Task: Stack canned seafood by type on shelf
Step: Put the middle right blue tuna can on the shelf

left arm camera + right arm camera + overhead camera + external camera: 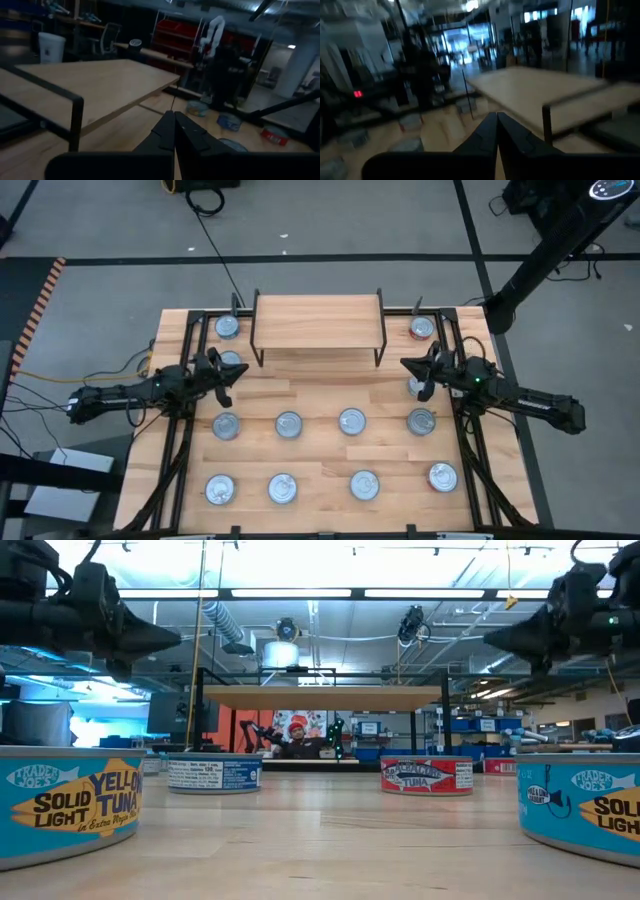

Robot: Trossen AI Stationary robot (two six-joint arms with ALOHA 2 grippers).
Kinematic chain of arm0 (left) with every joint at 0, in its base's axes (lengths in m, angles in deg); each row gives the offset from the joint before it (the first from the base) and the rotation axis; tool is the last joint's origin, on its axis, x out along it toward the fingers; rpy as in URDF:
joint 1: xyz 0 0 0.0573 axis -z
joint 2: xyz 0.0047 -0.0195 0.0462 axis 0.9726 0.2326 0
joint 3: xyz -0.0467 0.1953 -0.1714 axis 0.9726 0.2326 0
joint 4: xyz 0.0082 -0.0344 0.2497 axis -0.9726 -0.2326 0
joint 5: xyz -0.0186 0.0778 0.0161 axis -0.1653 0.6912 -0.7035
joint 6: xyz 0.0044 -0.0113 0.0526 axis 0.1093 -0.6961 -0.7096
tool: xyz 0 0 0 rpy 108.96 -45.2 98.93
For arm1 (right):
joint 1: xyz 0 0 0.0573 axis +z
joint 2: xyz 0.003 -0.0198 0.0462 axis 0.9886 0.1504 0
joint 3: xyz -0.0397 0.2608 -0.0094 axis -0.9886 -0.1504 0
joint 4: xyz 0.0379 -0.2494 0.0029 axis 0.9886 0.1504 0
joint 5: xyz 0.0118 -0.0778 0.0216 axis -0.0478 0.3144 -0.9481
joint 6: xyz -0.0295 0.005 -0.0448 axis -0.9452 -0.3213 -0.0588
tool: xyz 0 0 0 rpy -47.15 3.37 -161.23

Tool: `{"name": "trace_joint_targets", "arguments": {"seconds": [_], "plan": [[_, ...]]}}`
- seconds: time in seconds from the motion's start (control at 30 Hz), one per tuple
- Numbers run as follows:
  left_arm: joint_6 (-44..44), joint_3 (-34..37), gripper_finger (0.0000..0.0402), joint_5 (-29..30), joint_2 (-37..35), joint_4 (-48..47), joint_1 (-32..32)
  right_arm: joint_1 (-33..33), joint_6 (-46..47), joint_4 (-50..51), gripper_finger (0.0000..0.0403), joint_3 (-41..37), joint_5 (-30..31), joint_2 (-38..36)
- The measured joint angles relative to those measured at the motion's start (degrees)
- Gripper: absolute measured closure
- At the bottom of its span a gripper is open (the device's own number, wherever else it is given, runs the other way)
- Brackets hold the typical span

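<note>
Straight down from the high view: shelf (318, 321) standing at twelve o'clock on the table (320, 408), plank top bare, black legs planted on the wood. Nothing stacked yet.

Canned seafood spread flat across the table, every tin upright on its base. At the far corners, one tin at eleven o'clock (227, 327) beside the shelf's left legs, one red-sided tin at one o'clock (421, 329) beside the right legs. A tin (231, 361) just beside the left gripper, another (416, 386) partly hidden under the right one. Across the middle, a row of four: (226, 425), (288, 423), (351, 421), (420, 421). Nearest, at six o'clock, a second row of four: (219, 489), (282, 489), (363, 485), and a red-sided one (442, 476).

Left gripper (222, 375) hovering at nine o'clock, just off the shelf's left front leg, jaws pressed shut, holding nothing. Right gripper (417, 375) mirrored at three o'clock by the right front leg, jaws likewise closed and empty.

Low view: blue tuna tin (68, 802) looming at the near left, another (580, 808) at the near right, a blue-and-white one (213, 774) and a red one (427, 775) farther back, shelf beyond them. Both arms hanging well above the tins.
</note>
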Motion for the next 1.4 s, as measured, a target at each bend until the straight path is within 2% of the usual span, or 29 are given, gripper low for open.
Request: {"name": "trace_joint_targets", "arguments": {"seconds": [0.2, 0.33, 0.43, 0.7, 0.87, 1.03, 1.2, 1.4], "plan": [[0.0, 0.0, 0.0396, 2.1, 0.0, -1.0, 0.0, -0.2, -2.3, -13.7, 0.0380, 0.0, 1.6, 0.0], [1.4, 0.0, 0.0396, 4.2, 0.0, -1.1, 0.0, -0.2, 5.2, -24.4, 0.0380, 0.2, 1.6, 0.1], [2.4, 0.0, 0.0396, 4.9, 0.0, -1.2, 0.0, -0.1, 9.0, -23.0, 0.0381, 2.7, 0.0, 0.1], [3.0, -0.1, 0.0396, 5.4, 0.1, -4.3, 0.0, 3.6, 11.3, 5.4, 0.0396, 17.1, -1.6, 6.9], [3.0, -0.1, 0.0396, 5.4, 0.5, -4.4, 0.0, 7.3, 12.1, 25.8, 0.0398, 29.2, -2.9, 15.1], [3.5, -0.1, 0.0396, 5.4, 0.5, -4.4, 0.0, 11.5, 19.7, 44.1, 0.0399, 38.5, -6.0, 24.4], [3.4, -0.1, 0.0396, 7.5, 0.9, -4.3, 0.0, 17.9, 25.9, 57.1, 0.0399, 41.5, -7.0, 32.9], [2.9, -0.1, 0.0396, 9.7, 2.6, -4.2, 0.0, 26.0, 32.6, 66.9, 0.0399, 41.5, -5.7, 41.0]]}}
